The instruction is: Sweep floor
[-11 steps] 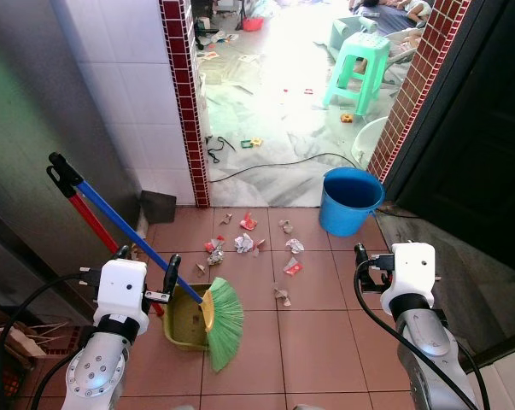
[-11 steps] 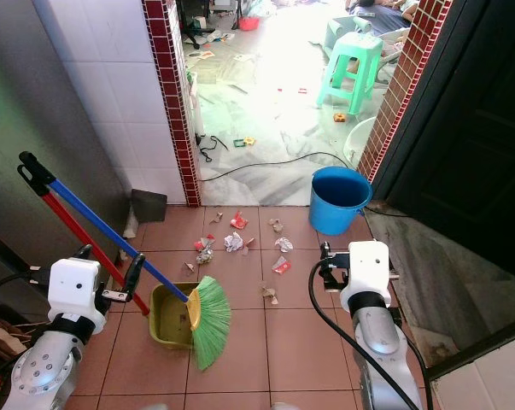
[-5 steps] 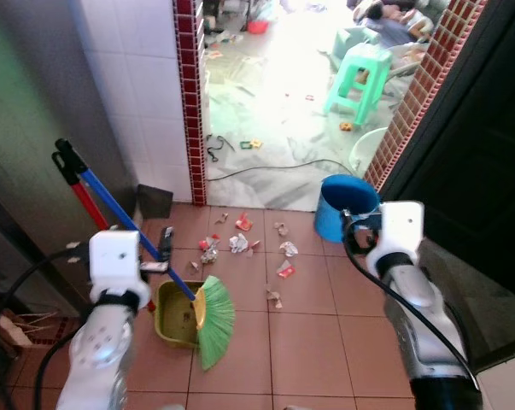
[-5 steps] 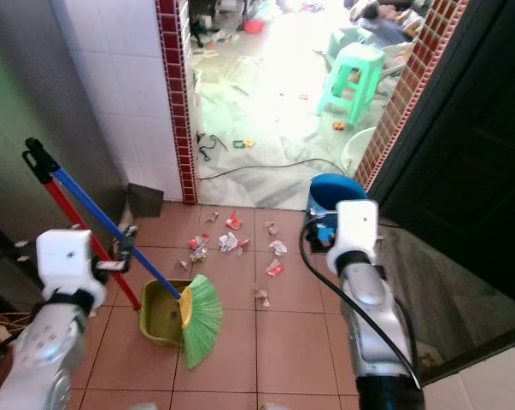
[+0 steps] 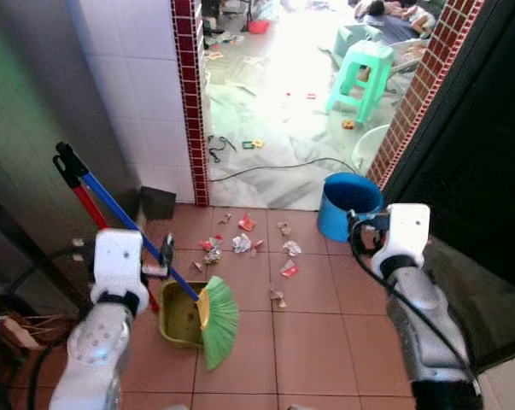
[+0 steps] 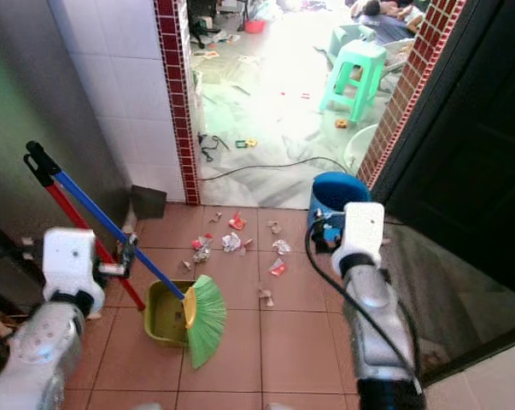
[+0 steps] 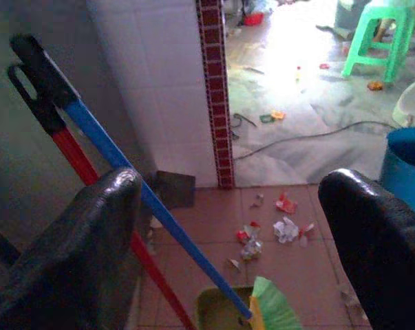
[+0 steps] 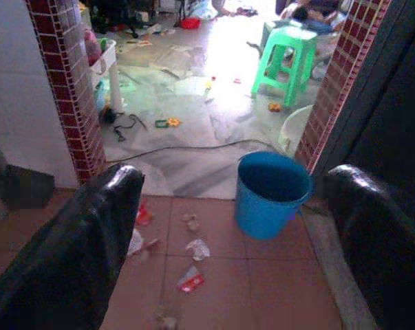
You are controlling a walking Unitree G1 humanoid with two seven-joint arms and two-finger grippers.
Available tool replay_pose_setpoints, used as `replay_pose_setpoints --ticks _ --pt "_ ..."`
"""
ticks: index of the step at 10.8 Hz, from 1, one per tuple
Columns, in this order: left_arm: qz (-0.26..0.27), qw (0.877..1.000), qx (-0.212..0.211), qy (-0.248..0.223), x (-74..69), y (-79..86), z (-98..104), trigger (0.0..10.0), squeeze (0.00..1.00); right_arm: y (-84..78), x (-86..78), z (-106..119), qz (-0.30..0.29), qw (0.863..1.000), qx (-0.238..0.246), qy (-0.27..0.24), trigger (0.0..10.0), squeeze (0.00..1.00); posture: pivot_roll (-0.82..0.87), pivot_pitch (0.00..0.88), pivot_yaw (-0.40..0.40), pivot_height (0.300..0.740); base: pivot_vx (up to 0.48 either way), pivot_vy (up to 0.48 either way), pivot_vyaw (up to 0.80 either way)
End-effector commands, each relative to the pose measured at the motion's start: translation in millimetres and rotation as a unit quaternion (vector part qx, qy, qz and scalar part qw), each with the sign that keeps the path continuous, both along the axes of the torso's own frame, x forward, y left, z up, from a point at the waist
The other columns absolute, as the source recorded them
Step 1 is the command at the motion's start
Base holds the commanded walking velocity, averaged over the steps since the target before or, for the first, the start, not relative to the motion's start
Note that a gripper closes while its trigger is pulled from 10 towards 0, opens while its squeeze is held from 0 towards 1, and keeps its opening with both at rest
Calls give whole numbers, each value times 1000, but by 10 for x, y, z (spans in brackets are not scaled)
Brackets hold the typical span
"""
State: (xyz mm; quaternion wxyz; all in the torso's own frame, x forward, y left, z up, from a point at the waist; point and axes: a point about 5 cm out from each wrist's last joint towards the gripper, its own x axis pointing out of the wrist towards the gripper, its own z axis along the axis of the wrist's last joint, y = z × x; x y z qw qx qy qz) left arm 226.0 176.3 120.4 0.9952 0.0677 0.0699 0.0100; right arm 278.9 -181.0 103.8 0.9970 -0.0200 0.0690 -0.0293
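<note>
**Broom and dustpan parked by the wall, litter sitting on the tiles**

Head cameras first: a green broom [image 5: 219, 320] with a blue handle is leaning against the grey wall, its bristles sitting right at the edge of a yellow-green dustpan [image 5: 179, 315] that has a red handle running up beside the blue one. Just past them, bits of paper litter [image 5: 242, 243] are lying scattered over the reddish floor tiles [image 5: 317, 342], between the dustpan and a blue bucket [image 5: 348, 203] near the doorway. Beyond the doorway a green stool [image 5: 364, 73] is standing on the pale floor, with a black cable [image 5: 274, 166] trailing across it. The left pincer [image 5: 166, 254] is hanging close beside the blue handle, and the right pincer [image 6: 323, 229] is hovering in front of the bucket.

Left wrist: the two black fingers [image 7: 80, 254] are standing wide apart, gripping nothing, with the blue and red handles running between them down to the dustpan and broom.

Right wrist: the fingers [image 8: 69, 254] here are spread wide too, holding nothing, framing the bucket and the litter on the tiles.
</note>
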Motion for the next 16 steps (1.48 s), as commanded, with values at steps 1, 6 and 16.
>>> replay_pose_setpoints --ticks 1,6,16 --pt "-3 1000 -4 1 -1 3 29 10000 0 20 -10 8 0 1000 2 -1 10000 0 36 8 -17 740 0 0 0" --pt "31 999 13 32 -230 38 -27 10000 1000 -39 -123 -6 -8 1000 2 11 10000 1000 27 44 -30 740 0 0 0" --pt "4 1000 -19 -4 -274 -73 105 10000 0 142 -96 39 59 998 15 16 10000 0 33 81 -39 740 0 0 320"
